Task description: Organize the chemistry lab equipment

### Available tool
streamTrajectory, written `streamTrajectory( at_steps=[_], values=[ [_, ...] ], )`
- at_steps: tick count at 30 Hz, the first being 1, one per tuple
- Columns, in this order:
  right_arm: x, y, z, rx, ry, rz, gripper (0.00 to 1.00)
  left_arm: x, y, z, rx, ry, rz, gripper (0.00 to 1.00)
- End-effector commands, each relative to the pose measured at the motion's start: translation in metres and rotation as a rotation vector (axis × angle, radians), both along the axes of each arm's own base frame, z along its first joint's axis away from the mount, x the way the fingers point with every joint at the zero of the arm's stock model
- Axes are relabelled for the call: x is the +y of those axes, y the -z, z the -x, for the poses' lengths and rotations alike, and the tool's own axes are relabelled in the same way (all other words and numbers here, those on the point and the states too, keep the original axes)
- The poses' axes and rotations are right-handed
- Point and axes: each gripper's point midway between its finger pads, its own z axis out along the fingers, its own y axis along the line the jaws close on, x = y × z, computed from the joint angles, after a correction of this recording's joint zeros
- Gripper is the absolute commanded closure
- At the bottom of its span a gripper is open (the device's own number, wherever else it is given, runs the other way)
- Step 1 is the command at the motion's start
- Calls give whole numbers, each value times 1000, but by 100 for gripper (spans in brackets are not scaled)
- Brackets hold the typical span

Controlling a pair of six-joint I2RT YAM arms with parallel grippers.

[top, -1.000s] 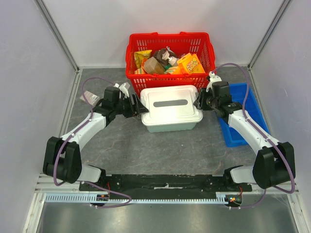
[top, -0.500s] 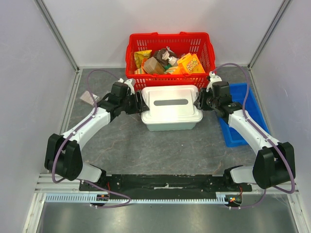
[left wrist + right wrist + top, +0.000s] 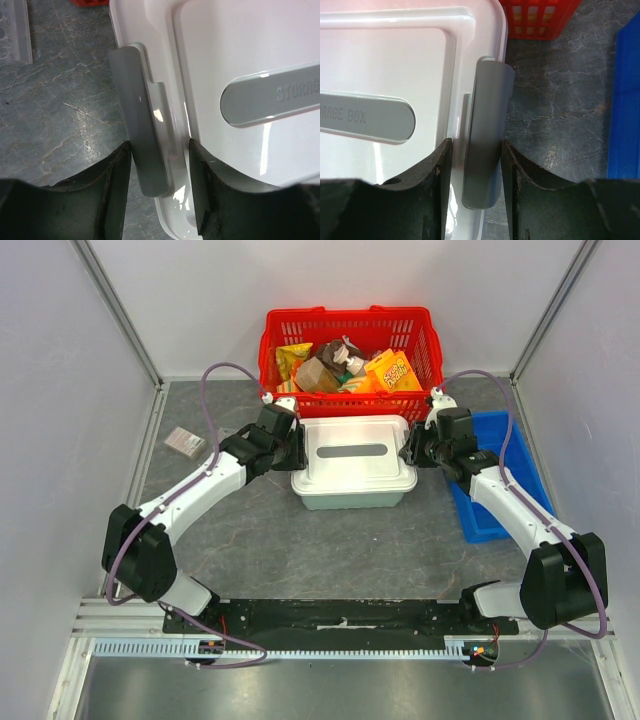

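Observation:
A white storage box (image 3: 352,468) with its lid on stands mid-table. My left gripper (image 3: 293,450) is at its left end. In the left wrist view it (image 3: 159,190) is shut on the grey latch (image 3: 137,115) and the lid rim. My right gripper (image 3: 410,448) is at the right end. Seen from the right wrist, it (image 3: 476,190) is shut on the other grey latch (image 3: 487,125). A clear multi-well plate (image 3: 185,441) lies far left, its edge (image 3: 12,30) showing. Flasks and vials are hidden.
A red mesh basket (image 3: 285,380) with snack packs stands just behind the box. A blue tray (image 3: 495,510) lies under the right arm's forearm. Grey walls close in both sides and the back.
The left arm has turned its gripper at the box's left latch. The right arm and the box have not moved.

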Motion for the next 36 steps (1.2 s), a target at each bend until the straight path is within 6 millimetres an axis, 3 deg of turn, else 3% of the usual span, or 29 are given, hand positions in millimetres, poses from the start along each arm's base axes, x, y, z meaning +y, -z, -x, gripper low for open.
streamTrajectory(
  at_steps=[1,10,15,18,23,26,29,30,32,36],
  values=[
    [31,18,22,88,-109,-74,68,-8,30,7,51,74,-106,98],
    [33,15,18,93,-73,-106,64,-5,25,0,36,48,-135,98],
    [31,-11,5,53,-30,-108,47,-1,13,-1,26,15,-137,75],
    [28,-26,-1,33,-7,-98,36,1,3,-2,16,6,-141,69],
    [19,-43,-5,19,27,-73,29,1,-14,0,6,11,-132,62],
    [11,-60,-3,-9,44,-48,20,2,-26,3,1,15,-121,49],
    [7,-81,2,-36,31,-25,7,1,-47,6,-26,23,-88,34],
    [6,-89,5,-48,16,-17,2,1,-56,7,-40,26,-75,25],
    [3,-105,14,-69,-7,2,2,0,-81,10,-84,39,-37,8],
    [-5,-136,38,-132,-38,14,2,-1,-138,21,-204,85,59,5]
  ],
)
